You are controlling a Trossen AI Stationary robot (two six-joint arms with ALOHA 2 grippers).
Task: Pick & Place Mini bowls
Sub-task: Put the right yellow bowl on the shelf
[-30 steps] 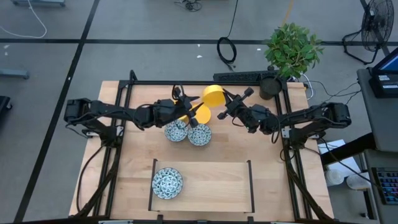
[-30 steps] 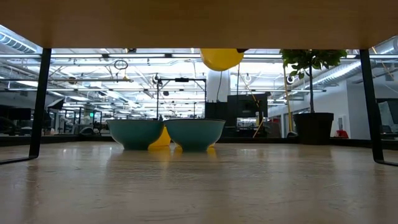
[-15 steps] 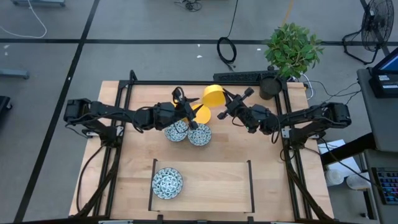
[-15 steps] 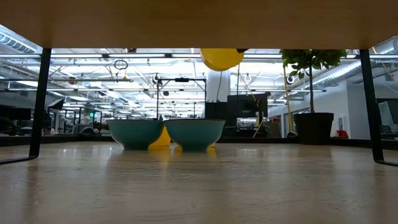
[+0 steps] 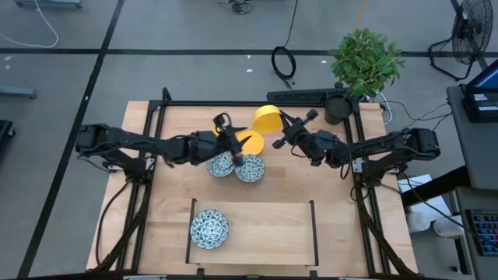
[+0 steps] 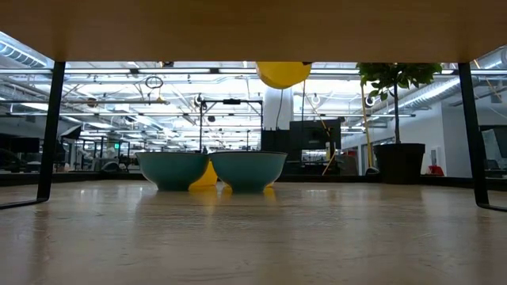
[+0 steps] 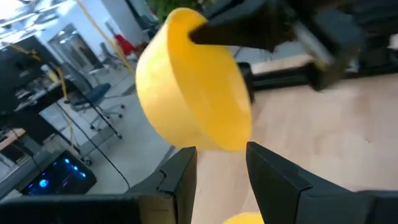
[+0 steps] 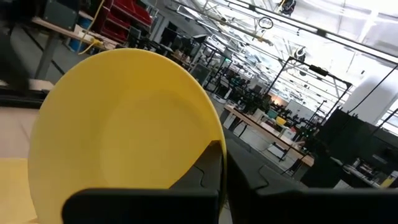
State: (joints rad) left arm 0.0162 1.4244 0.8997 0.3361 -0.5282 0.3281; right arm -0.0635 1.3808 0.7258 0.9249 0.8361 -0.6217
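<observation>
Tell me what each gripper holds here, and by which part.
The right gripper is shut on the rim of a yellow mini bowl, lifted off the table. The left gripper is open and holds nothing.

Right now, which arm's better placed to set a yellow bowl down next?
Right. The right gripper is shut on the raised yellow bowl, pinching its rim. The left gripper is open and empty, over the two patterned bowls.
</observation>
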